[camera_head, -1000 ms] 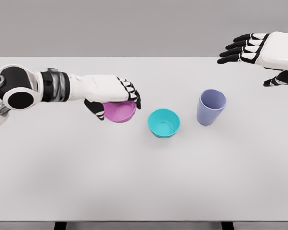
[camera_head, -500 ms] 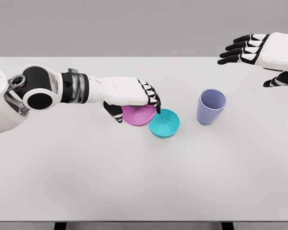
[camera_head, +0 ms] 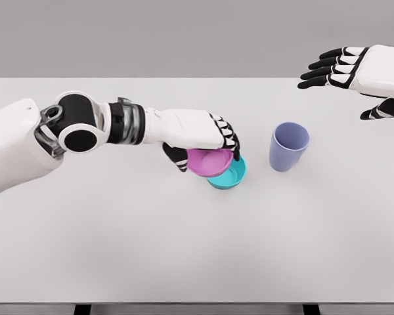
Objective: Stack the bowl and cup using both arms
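My left hand (camera_head: 207, 146) is shut on a pink bowl (camera_head: 210, 162), gripping its rim from above. The pink bowl hangs tilted over the left part of a teal bowl (camera_head: 231, 176) that sits on the white table (camera_head: 184, 249), and covers much of it. To the right a lavender cup (camera_head: 288, 146) stands upright on the table. My right hand (camera_head: 345, 69) hovers open at the upper right, above and beyond the cup, fingers spread and holding nothing.
The table's far edge runs behind the hands against a grey wall. My left arm stretches across the table's left half at mid height.
My left hand has carried the pink bowl to the right, from left of the teal bowl to over it. The right hand and the cup have stayed put.
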Robot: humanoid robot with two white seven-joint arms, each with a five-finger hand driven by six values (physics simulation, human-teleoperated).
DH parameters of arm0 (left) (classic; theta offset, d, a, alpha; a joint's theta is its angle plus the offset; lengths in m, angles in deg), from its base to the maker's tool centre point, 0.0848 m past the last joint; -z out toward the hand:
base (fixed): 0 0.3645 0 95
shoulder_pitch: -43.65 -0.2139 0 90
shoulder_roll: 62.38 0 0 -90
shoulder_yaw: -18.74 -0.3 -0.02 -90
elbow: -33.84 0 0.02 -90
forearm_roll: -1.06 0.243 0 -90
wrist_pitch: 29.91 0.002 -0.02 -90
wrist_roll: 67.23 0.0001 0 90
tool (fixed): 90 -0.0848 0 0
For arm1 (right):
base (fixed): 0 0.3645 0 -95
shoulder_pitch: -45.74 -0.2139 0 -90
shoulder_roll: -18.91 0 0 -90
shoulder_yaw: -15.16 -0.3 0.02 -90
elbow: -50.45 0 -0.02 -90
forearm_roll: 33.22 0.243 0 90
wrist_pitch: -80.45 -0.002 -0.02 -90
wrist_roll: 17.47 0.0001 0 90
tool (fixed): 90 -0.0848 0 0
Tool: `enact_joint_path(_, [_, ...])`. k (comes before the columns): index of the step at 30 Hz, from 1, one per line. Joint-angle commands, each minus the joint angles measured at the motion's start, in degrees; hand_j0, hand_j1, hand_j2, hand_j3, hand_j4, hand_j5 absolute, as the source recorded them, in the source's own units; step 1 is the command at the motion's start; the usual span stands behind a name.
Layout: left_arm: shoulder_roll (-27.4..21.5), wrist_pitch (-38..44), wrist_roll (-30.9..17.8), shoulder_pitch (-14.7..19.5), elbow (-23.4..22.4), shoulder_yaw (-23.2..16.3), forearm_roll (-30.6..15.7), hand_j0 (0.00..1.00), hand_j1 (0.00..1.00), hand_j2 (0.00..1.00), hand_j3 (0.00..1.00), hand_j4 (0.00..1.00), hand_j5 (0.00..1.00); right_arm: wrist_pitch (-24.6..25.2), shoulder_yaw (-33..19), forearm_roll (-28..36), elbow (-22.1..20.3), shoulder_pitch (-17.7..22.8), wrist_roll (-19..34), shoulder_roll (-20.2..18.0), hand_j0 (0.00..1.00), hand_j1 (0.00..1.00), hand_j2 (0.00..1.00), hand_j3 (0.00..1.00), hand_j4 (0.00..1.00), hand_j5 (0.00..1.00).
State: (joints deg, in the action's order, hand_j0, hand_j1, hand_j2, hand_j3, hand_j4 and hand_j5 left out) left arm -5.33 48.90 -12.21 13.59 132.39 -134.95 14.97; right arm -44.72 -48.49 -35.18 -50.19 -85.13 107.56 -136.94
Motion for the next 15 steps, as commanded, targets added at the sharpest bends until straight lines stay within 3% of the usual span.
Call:
enact_joint_path(1, [1.7,0.1,0.0,0.0,-1.3,0.0,0.6,0.65,0.65,0.65,0.65,0.65,0.65,0.2,0.0,0.3,0.0,0.0,0.0,-0.1,1.00,1.00,1.00,1.00,1.00,1.00])
enact_joint_path(9, [3.3,1.9,0.0,-0.7,-1.9,-0.2,2.1,0.66,0.66,0.66,0.66,0.66,0.66,0.2,0.0,0.3,0.0,0.0,0.0,-0.2,1.00,1.00,1.00,1.00,1.00,1.00])
enact_joint_path(12, [5.0,1.8,0.0,-0.7,-4.9,-0.6,2.6,0.66,0.66,0.66,0.66,0.66,0.66,0.2,0.0,0.3,0.0,1.0,0.0,-0.4,1.00,1.00,1.00,1.00,1.00,1.00])
enact_joint_path(15, [5.3,1.8,0.0,-0.8,-5.2,-0.6,2.8,0.66,0.66,0.66,0.66,0.66,0.66,0.2,-0.2,0.3,0.0,0.7,0.0,-0.6,1.00,1.00,1.00,1.00,1.00,1.00])
